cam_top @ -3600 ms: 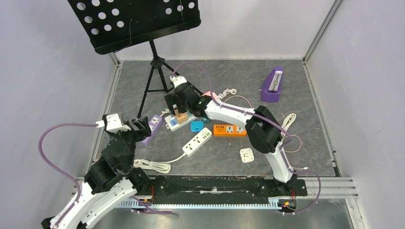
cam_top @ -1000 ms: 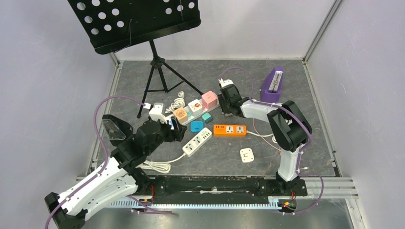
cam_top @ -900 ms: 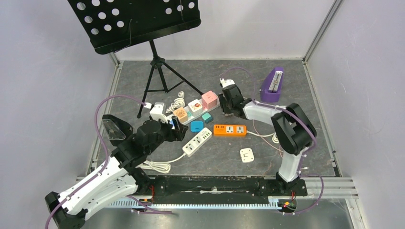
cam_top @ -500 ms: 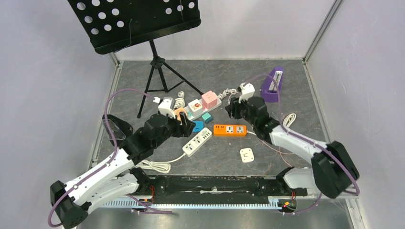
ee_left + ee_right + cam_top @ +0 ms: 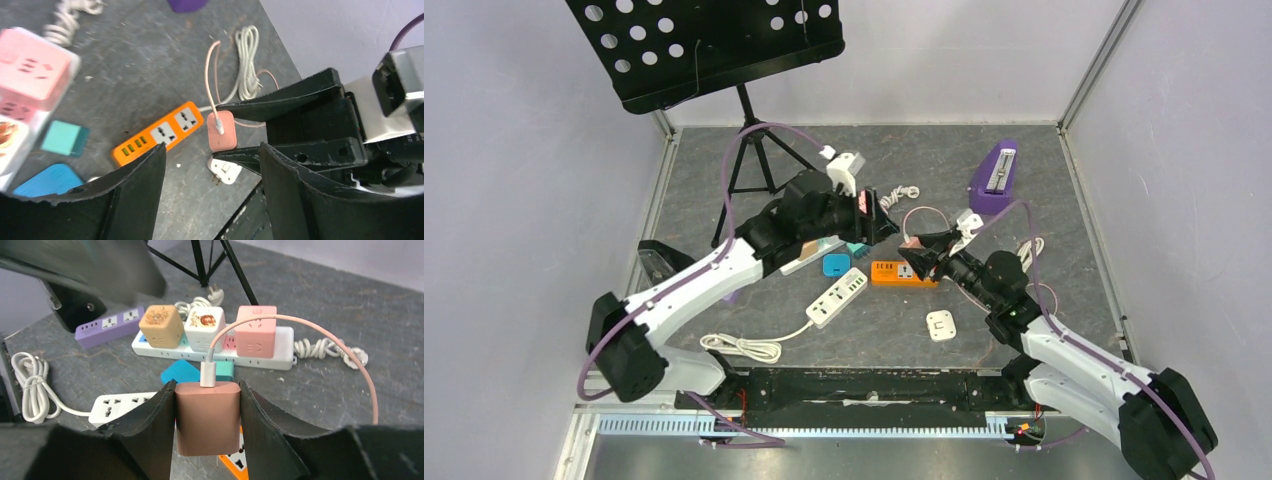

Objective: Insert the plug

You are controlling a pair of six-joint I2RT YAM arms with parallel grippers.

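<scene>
While the top view took in the whole grey table (image 5: pixel 1084 290), with the black music stand (image 5: pixel 709 45) at upper left and both arms reaching in from the bottom edge, it gave little of what lay between the fingers. From there the left gripper (image 5: pixel 880 226) and the right gripper (image 5: pixel 921 250) faced each other near the centre, just apart, above the orange power strip (image 5: pixel 904 272). The long white power strip (image 5: pixel 836 297) lay lower left of centre, and the purple metronome (image 5: pixel 996 175) stood at upper right. The left arm hid most of the cube-adapter strip (image 5: pixel 285 347) in that view.

The right wrist view laid that strip bare across the middle of its frame, carrying a tan cube (image 5: pixel 159 326), a white cube (image 5: pixel 205 326) and a pink cube (image 5: pixel 256 330). A purple power strip (image 5: pixel 105 325) lay at its left. That view also settled the grasp. The right gripper was clenched on the rose-pink charger plug (image 5: pixel 207 417), one finger against each side. The plug was held up off the table at bottom centre, and its pink cable (image 5: pixel 320 345) arced away to the right.

Only the left wrist view showed the left gripper released, its fingers (image 5: pixel 135 190) standing wide apart with nothing between them. Through that gap the plug appeared at centre frame in the other gripper's black fingers. A small white adapter (image 5: pixel 225 170) lay on the table just below it in the frame.
</scene>
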